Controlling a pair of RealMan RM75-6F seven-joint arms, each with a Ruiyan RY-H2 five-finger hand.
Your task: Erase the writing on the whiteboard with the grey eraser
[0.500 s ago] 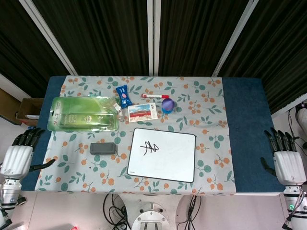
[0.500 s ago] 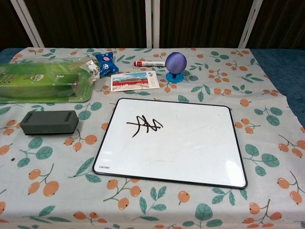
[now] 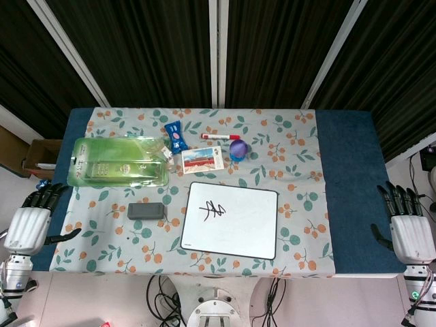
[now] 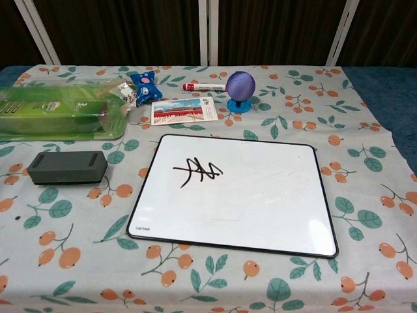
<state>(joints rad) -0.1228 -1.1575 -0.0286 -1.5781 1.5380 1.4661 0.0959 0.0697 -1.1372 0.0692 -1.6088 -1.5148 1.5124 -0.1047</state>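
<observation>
A white whiteboard (image 3: 231, 219) (image 4: 260, 195) with a black frame lies on the flowered cloth near the table's front edge. Black writing (image 3: 212, 210) (image 4: 197, 172) marks its left half. The grey eraser (image 3: 146, 210) (image 4: 67, 167) lies flat to the left of the board, a short gap apart. My left hand (image 3: 30, 221) hangs beside the table's left edge, fingers apart, holding nothing. My right hand (image 3: 411, 228) hangs past the right edge, fingers apart and empty. Neither hand shows in the chest view.
Behind the eraser lies a green plastic package (image 3: 121, 162) (image 4: 58, 109). A blue wrapper (image 3: 175, 135), a postcard (image 3: 202, 160) (image 4: 184, 111), a red-capped marker (image 3: 219, 137) (image 4: 204, 86) and a purple ball on a blue stand (image 3: 238, 150) (image 4: 240, 89) sit behind the board.
My left hand has shifted slightly inward toward the table edge and my right hand has not moved. The objects on the table have not moved.
</observation>
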